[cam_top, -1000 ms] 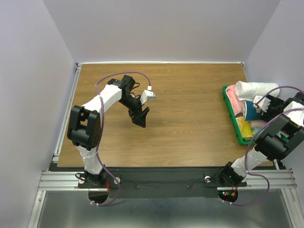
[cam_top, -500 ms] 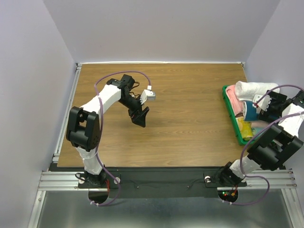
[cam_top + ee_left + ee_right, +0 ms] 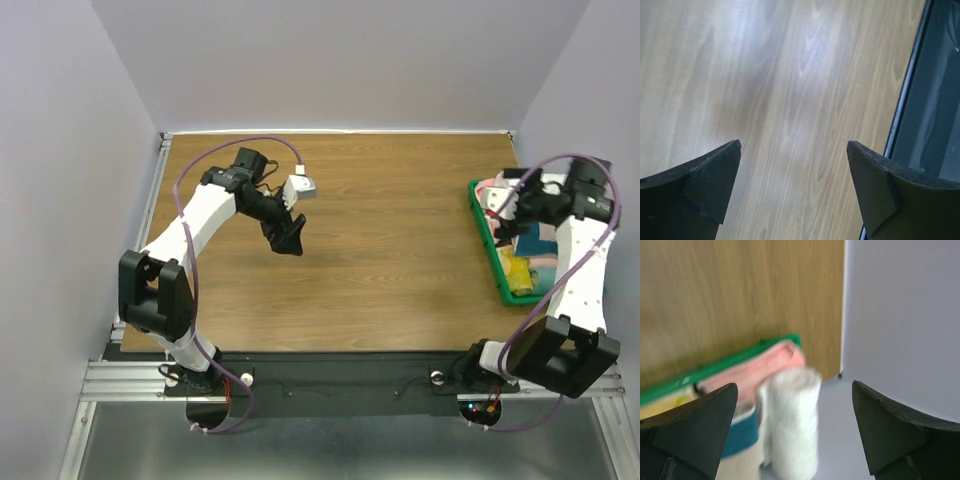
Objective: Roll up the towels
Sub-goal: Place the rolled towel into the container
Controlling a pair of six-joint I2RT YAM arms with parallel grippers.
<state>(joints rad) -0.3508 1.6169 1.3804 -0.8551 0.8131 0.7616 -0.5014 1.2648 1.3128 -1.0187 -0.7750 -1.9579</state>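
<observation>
Towels (image 3: 538, 243) sit packed in a green tray (image 3: 483, 236) at the right edge of the table (image 3: 400, 230), toward its far corner. In the right wrist view a white roll (image 3: 790, 425) of fluffy terry lies beside a pink towel (image 3: 767, 367) that touches the tray's rim. A teal towel (image 3: 742, 435) bordered in cream sits just next to the white roll; the view is blurred, so no print can be made out. The right gripper (image 3: 795, 385) hangs above the tray, its dark wedge-shaped fingers spread wide and pinching nothing. The left gripper (image 3: 793, 143) hovers over bare wood in the left half of the table, likewise spread and holding nothing. A broad stretch of smooth, lightly glossy brown wood-grain board lies between the two. A metal rail (image 3: 140, 235) runs down the table's left side and a black strip (image 3: 935, 100) lines its near edge. Plain pale walls (image 3: 330, 60) close in on the left, back and right, the right one just beyond the tray.
</observation>
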